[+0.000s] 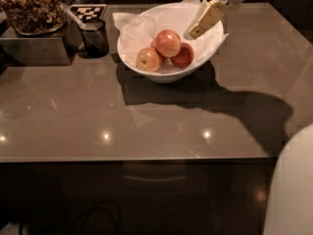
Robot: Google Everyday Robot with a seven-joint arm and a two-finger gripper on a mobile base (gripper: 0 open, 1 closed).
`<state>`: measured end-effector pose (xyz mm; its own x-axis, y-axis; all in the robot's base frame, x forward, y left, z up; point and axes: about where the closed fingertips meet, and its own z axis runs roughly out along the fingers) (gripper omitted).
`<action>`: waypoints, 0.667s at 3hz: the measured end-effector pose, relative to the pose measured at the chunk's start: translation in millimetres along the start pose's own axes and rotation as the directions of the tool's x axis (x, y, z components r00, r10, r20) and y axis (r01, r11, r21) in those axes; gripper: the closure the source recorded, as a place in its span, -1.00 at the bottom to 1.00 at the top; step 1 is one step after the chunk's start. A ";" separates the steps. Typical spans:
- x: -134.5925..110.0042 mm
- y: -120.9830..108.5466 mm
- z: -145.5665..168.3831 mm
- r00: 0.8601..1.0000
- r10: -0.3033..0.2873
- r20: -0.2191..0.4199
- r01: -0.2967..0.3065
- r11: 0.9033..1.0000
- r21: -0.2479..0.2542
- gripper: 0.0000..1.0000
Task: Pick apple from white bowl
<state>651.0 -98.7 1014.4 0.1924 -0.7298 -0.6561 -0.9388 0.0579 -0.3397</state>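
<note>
While your tool [202, 22] hangs over the white bowl [166, 76], the apple [167, 43] lies inside, just left of it and lower.
The tool is partly open.

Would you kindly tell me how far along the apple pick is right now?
Nothing is completed: the apple rests in the white bowl atop two other apples. In hand: the gripper hovers over the bowl's right side, clear of the apple. Left: descend, grasp it and lift it out.
</note>
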 end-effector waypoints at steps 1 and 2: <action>13.2 -11.1 30.0 1.000 0.010 0.017 -0.009 0.999 -0.042 -0.52; 26.3 -18.4 55.7 0.999 0.027 0.024 -0.025 0.997 -0.078 -0.56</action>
<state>689.2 -81.0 965.8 0.1739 -0.7112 -0.6811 -0.9628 0.0224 -0.2692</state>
